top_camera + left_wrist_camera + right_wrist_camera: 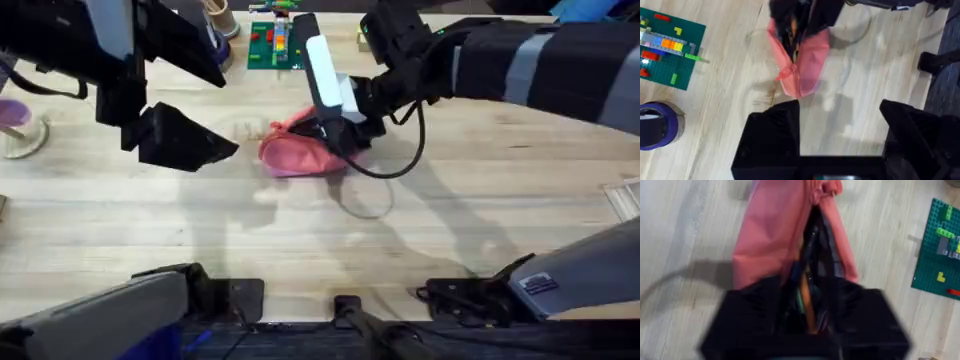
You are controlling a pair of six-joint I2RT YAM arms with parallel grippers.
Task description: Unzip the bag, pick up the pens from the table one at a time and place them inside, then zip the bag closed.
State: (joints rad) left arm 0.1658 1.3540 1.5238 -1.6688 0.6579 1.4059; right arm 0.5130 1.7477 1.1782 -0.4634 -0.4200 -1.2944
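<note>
The pink bag (293,152) lies on the table (300,240) just behind the middle, its zipper open. My right gripper (343,128) reaches across from the right and sits at the bag's open mouth. In the right wrist view an orange pen (807,305) and a dark pen (810,245) show inside the bag (775,230), right at the gripper (807,325). My left gripper (185,140) hovers above the table to the left of the bag, open and holding nothing. Seen from the left wrist, its fingers (772,135) stand wide apart short of the bag (807,62).
A green brick baseplate (272,45) with small coloured bricks lies at the back behind the bag. A purple round container (655,125) stands near it. A black cable (385,165) loops down from the right arm above the table beside the bag.
</note>
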